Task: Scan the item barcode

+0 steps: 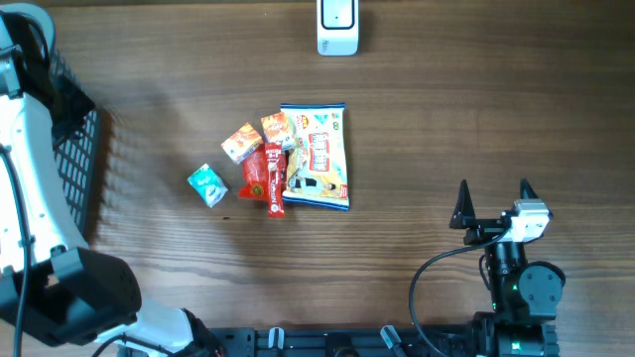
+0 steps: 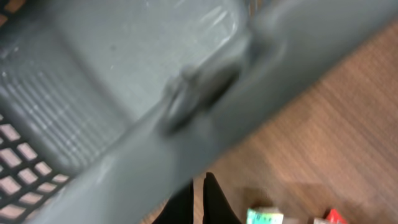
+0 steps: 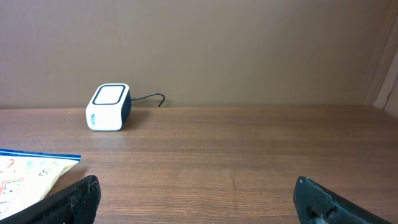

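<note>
Left gripper (image 2: 204, 202) was seen clamped shut, empty, by the basket (image 2: 37, 118); right gripper (image 1: 494, 196) was held wide open, nothing grabbed.

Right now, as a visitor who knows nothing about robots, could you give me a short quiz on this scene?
1. True or false: the right end effector is open and empty.
2. The white scanner is: A) held by an arm; B) standing alone, away from the snack pile; C) buried under the snacks.
3. Which item lies slightly apart from the pile?
Key: 1 true; 2 B; 3 the teal box.
</note>
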Controlling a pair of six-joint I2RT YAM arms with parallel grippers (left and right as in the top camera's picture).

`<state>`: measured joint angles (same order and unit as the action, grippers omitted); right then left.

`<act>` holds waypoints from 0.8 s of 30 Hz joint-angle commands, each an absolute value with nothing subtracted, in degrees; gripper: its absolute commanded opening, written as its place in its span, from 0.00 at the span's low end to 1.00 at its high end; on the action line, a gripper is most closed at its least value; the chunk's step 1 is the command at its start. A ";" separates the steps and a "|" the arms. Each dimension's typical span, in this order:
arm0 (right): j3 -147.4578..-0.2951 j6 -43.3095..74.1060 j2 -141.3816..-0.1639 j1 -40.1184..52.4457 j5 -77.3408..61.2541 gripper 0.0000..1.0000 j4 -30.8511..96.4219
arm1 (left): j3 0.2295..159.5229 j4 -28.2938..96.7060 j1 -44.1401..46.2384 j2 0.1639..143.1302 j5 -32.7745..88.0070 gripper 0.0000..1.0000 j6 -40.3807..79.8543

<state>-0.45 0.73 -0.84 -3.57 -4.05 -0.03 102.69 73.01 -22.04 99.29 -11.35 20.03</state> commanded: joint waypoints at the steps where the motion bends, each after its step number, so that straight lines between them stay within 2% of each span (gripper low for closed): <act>1: -0.27 0.14 -0.54 -3.81 -4.51 1.00 -0.21 | 102.76 73.97 -22.26 93.60 -12.49 0.04 19.81; 6: -0.27 0.14 -0.54 -3.81 -4.51 1.00 -0.21 | 102.76 77.10 -22.41 90.72 -13.65 0.04 19.94; 13: -0.27 0.16 -0.54 -3.81 -4.51 1.00 -0.21 | 102.74 83.24 -23.07 91.31 -22.92 0.04 24.58; 24: -0.27 0.14 -0.54 -3.81 -4.51 0.99 -0.21 | 102.74 82.56 -29.12 91.31 -18.72 0.04 25.12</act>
